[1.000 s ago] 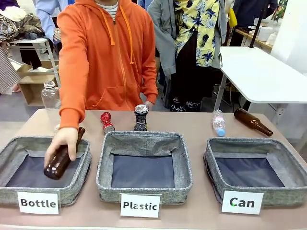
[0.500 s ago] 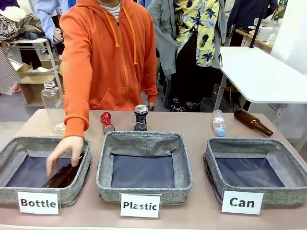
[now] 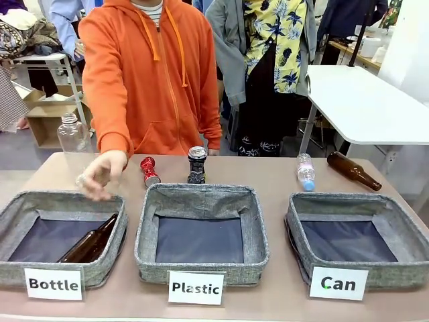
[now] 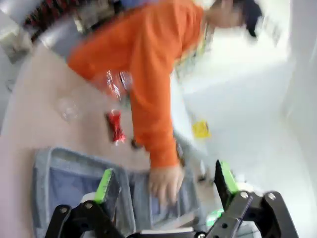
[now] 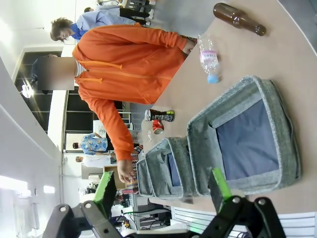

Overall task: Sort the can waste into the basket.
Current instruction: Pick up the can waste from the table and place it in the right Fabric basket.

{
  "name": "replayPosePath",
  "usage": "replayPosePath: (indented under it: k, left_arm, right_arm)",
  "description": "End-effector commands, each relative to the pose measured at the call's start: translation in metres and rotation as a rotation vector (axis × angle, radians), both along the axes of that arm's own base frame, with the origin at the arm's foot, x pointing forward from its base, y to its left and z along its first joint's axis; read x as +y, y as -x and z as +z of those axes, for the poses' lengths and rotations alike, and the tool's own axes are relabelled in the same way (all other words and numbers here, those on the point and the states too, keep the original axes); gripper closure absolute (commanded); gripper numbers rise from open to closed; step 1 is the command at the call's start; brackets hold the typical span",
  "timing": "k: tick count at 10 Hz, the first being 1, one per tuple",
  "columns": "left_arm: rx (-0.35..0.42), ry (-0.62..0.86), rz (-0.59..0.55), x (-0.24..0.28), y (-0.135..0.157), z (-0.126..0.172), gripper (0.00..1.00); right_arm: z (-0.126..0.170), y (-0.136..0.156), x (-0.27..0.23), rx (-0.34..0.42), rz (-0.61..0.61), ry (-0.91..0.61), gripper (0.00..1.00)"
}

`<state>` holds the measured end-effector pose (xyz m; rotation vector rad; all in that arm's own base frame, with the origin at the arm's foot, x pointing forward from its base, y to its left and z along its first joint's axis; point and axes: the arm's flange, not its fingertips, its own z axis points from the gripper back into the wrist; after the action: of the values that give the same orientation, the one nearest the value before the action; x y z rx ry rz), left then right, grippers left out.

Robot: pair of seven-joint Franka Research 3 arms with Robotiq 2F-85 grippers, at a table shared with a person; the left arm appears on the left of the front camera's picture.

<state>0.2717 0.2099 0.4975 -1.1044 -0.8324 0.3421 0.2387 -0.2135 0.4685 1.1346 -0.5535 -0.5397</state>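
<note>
Left tool (image 4: 165,181): wide open, holding nothing, raised above the counter (image 3: 281,176).
Right tool (image 5: 161,184): wide open, touching nothing.
Cans: red can (image 3: 149,171) and dark can (image 3: 196,165) are side by side, far beyond the right tool, behind the middle basket (image 3: 201,196).
Can basket (image 3: 348,199): just ahead of the right tool.
In the way: person's hand (image 3: 100,176), ahead of the left tool.

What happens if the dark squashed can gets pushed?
The dark can stands upright and narrow, so it would probably tip. Once down it might roll unevenly, since its middle looks crushed. Being small thin metal, it is likely light.
</note>
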Motion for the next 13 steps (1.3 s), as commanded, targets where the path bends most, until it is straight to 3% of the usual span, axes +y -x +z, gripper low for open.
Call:
replayPosePath:
  k: [1, 2, 4, 6, 9, 11, 12, 13]
  left_arm:
    - [0.042, -0.211, -0.082, -0.054, -0.028, -0.007, 0.00]
    - [0.048, -0.275, -0.108, -0.072, -0.038, -0.008, 0.00]
    - [0.051, -0.133, -0.085, -0.050, -0.042, -0.006, 0.00]
    - [0.050, -0.252, -0.158, -0.087, -0.046, -0.014, 0.00]
    - [-0.158, -0.545, -0.270, -0.186, -0.067, -0.037, 0.00]
    - [-0.294, -0.581, -0.419, -0.239, -0.063, -0.051, 0.00]
    - [-0.406, -0.620, -0.426, -0.272, -0.057, -0.068, 0.00]
    - [-0.499, -0.710, -0.296, -0.289, -0.062, -0.079, 0.00]
  right_arm:
    - [0.002, -0.003, -0.002, -0.036, 0.000, -0.006, 0.00]
    - [0.002, -0.003, -0.002, -0.036, 0.000, -0.006, 0.00]
    - [0.002, -0.003, -0.002, -0.036, 0.000, -0.006, 0.00]
    - [0.002, -0.003, -0.002, -0.036, 0.000, -0.006, 0.00]
    - [0.002, -0.003, -0.002, -0.036, 0.000, -0.006, 0.00]
    - [0.002, -0.003, -0.002, -0.036, 0.000, -0.006, 0.00]
    - [0.002, -0.003, -0.002, -0.036, 0.000, -0.006, 0.00]
    - [0.002, -0.003, -0.002, -0.036, 0.000, -0.006, 0.00]
